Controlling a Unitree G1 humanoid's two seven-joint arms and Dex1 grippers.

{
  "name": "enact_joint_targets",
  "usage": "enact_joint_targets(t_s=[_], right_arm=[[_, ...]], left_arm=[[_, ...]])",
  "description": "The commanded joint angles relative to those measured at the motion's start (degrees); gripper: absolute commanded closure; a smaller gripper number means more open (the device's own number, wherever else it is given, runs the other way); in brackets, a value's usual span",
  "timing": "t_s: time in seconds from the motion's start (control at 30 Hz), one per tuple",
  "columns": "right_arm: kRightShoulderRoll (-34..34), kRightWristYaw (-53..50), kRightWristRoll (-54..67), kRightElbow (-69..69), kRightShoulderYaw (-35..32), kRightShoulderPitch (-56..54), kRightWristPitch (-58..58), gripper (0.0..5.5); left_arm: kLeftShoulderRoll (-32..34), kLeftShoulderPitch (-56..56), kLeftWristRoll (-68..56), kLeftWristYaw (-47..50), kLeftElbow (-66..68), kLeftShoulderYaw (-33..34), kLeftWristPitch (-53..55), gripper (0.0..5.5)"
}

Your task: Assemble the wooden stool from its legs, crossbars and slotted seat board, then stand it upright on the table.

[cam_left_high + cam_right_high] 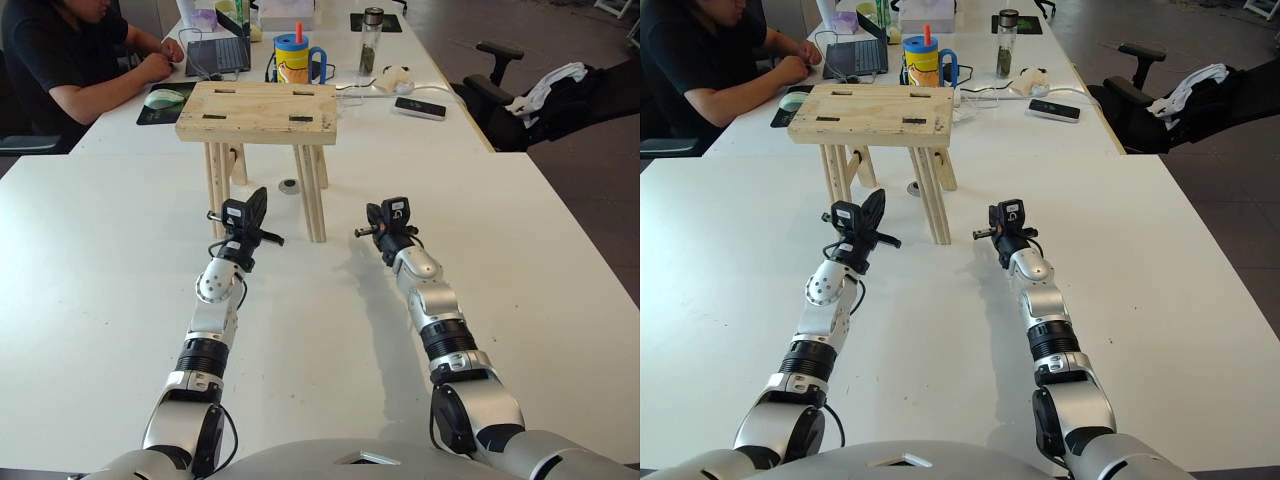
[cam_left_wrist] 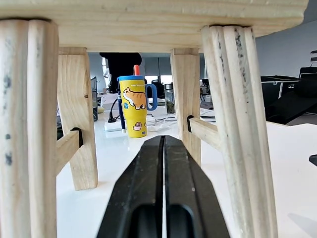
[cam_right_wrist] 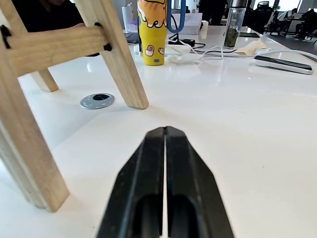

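Nearest you, both arms lie out over the white bench (image 1: pixel 100 290). Your left claw (image 2: pixel 163 148) has its two black fingers pressed together with nothing between them. It sits just short of the wooden stool (image 1: pixel 258 110), aimed at the gap between the two front legs (image 1: pixel 311 195). Your right claw (image 3: pixel 165 144) is likewise pressed together and empty. It hovers low over bare benchtop, to the right of the stool's nearer right leg and clear of it.

The stool stands upright on all four legs, its slotted seat board (image 1: pixel 262 100) on top and the crossbars (image 2: pixel 206 135) seated in the legs. A small grey disc (image 3: pixel 97 100) is set into the benchtop beneath it. Farther off, on the next bench, stand a yellow cup (image 1: pixel 292 60), a bottle (image 1: pixel 372 45) and a laptop (image 1: pixel 217 52).
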Motion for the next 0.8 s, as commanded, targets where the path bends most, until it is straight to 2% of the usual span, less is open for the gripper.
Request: enact_joint_targets(t_s=[0.03,0.33,0.8], right_arm=[[-0.2,-2.0,-2.0,-0.1,0.5,0.5,-1.3,5.5],[-0.1,-3.9,-3.6,-1.1,0.5,-0.6,-1.6,5.5],[0.5,-3.2,-3.1,-1.3,0.1,-1.2,-0.7,5.5]], left_arm=[[-1.1,-2.5,0.1,-0.7,2.4,-0.1,-1.1,5.49],[-4.1,-4.6,-0.3,-2.0,0.3,-1.2,-0.2,5.49],[-2.5,-6.0,3.7,4.1,1.1,-0.4,3.6,5.49]])
